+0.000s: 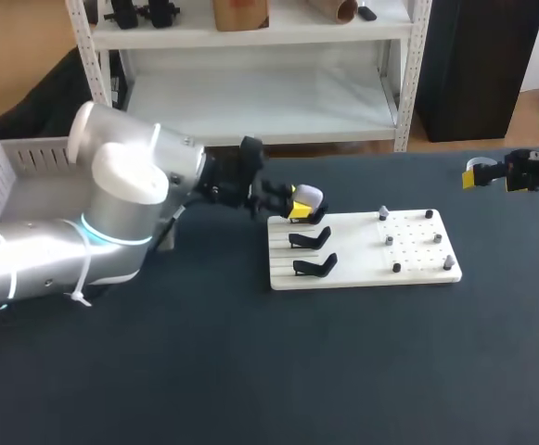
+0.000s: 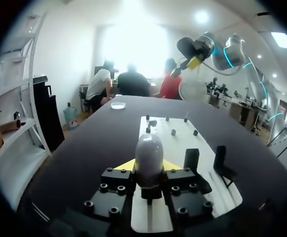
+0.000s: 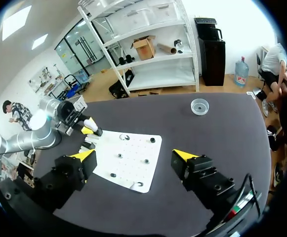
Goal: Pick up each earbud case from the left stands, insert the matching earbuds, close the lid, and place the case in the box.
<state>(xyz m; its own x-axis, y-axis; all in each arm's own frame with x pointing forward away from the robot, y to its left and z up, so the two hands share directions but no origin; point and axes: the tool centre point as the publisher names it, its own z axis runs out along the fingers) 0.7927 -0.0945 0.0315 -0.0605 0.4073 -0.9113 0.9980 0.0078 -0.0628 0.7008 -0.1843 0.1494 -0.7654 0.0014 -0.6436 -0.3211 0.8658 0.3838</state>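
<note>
Two of the three stands (image 1: 312, 239) on the left side of the board (image 1: 352, 261) are bare. The far one carries the only case (image 1: 309, 195) we can see, a pale rounded shell. Our left gripper (image 1: 299, 209) is on it. In the left wrist view the yellow tips meet the case from both sides, so we judge the jaws closed on it. Whether it has come clear of its stand is hidden from us. Our right gripper (image 3: 136, 157) hangs over the table's right end, well apart from the board, jaws wide with nothing between them. The earbuds (image 1: 390, 240), as we take the small dark pieces to be, sit on the board's right half. The box (image 1: 5, 181) stands at the table's left end, behind our left arm.

The step in hand, we think, is taking the case off its stand. To do it well we would draw it up along the stand's slant rather than sideways, so the hook does not catch and drag the light board. The shell looks smooth and could swivel between the tips, so a firm, centred grip low on the body would hold it and leave the lid free. We would then carry it lid-up toward the middle, within the right gripper's reach.
</note>
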